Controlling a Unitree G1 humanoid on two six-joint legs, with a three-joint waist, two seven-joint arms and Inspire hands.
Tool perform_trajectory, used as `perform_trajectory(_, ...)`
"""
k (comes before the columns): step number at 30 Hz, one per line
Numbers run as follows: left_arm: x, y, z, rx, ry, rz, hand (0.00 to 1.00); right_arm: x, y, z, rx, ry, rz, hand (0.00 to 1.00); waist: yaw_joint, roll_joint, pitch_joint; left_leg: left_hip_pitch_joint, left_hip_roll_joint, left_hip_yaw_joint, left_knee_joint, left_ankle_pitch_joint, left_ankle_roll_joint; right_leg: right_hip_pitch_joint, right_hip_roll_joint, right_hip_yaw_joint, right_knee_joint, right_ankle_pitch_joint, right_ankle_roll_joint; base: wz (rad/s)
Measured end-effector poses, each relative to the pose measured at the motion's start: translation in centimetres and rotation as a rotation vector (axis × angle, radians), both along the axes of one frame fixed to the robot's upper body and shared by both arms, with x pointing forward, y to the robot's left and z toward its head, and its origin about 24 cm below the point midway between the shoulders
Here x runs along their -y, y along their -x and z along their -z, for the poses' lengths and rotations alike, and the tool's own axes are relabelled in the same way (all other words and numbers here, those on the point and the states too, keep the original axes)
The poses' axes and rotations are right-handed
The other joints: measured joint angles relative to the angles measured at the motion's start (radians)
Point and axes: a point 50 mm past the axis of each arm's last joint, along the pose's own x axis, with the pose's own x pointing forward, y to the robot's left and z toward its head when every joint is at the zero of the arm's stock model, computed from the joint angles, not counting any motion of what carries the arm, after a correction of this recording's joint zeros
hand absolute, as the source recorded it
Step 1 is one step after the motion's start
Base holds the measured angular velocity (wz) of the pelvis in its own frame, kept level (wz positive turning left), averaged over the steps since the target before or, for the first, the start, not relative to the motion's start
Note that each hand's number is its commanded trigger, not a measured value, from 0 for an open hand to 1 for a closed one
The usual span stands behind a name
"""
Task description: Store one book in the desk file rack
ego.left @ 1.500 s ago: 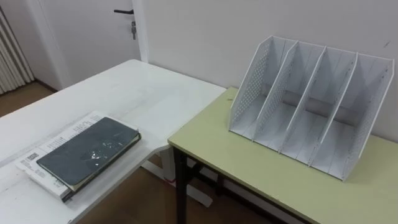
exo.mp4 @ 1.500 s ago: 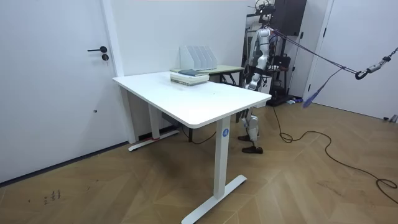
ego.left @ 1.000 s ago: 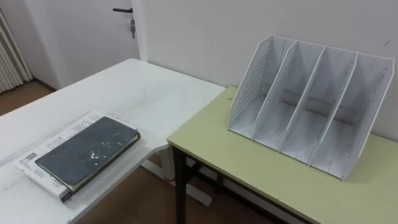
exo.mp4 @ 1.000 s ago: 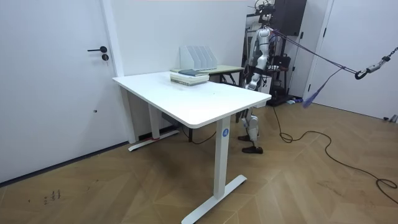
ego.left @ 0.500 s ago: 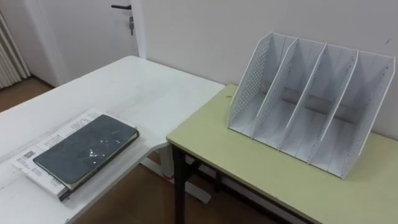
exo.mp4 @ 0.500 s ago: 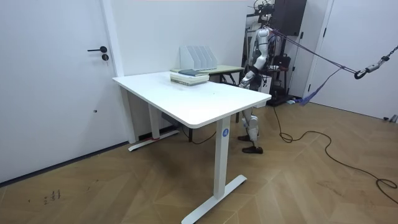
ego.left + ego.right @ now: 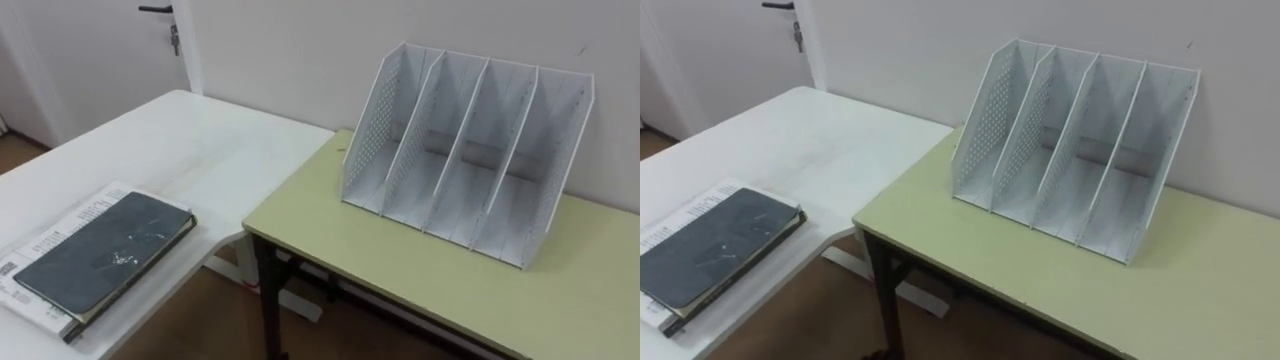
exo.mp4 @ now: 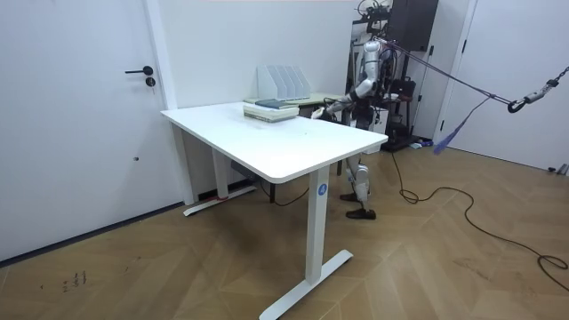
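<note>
Found a dark grey, flat hardback book lying cover-up on a white printed booklet, both near the edge of a white-topped bench. Noted a white perforated plastic file rack with four upright slots, standing on the adjoining pale green bench, close to the wall and well apart from the book. Recorded the book as not yet stored. In the room view, located the robot standing beyond the benches at the room view's right, one arm raised toward them. Cannot judge the left robot hand as released or clenched: too small to read.
</note>
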Motion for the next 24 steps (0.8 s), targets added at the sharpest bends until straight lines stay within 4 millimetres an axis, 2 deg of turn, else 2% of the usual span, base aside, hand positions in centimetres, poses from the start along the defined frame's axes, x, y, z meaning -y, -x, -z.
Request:
perform_trajectory(3,0.8,-0.7,-1.3,0.084,-0.015,0.052,0.00,0.0,0.0,0.0,0.001,0.002,0.000,0.00,-0.001,0.003,-0.0020,0.003,-0.001,0.001,0.000,0.000,0.000,0.006,0.000,-0.002,-0.003,0.000,0.001,0.00)
perform_trajectory(8,0.6,-1.3,-2.0,0.178,-0.068,0.068,0.00,0.1,-0.6,0.0,0.016,0.017,0.001,0.00,-0.026,0.007,-0.0029,0.003,-0.001,0.001,0.000,0.000,0.000,0.018,-0.002,-0.021,-0.009,0.001,0.001,0.11)
perform_trajectory(11,0.4,-2.0,-3.6,0.269,-0.069,0.070,0.00,0.3,-0.5,-0.1,0.019,0.026,0.044,0.00,-0.023,0.009,-0.0026,0.003,0.000,0.001,0.000,0.000,0.000,0.023,-0.001,-0.023,-0.023,0.003,0.002,0.05)
perform_trajectory(14,0.1,-2.8,-5.6,0.393,-0.069,0.047,0.00,0.5,-0.5,-0.1,0.027,0.044,0.053,0.00,-0.020,0.020,-0.0020,0.002,0.002,0.001,0.000,0.000,0.000,0.033,0.001,-0.022,-0.041,0.013,0.002,0.00)
perform_trajectory(19,-1.6,-3.7,-7.3,0.560,-0.136,-0.025,0.00,0.5,0.5,0.0,0.007,0.045,0.055,0.00,-0.022,0.037,-0.0062,0.002,0.002,0.001,0.000,0.000,0.000,0.038,0.005,-0.022,-0.055,0.019,0.003,0.00)
perform_trajectory(24,-2.9,-4.0,-8.0,0.639,-0.159,-0.081,0.00,0.5,0.6,-0.1,0.006,0.051,0.057,0.00,-0.021,0.042,-0.0084,0.006,0.002,0.001,0.000,0.000,0.000,0.055,0.005,-0.023,-0.056,0.020,0.003,0.00)
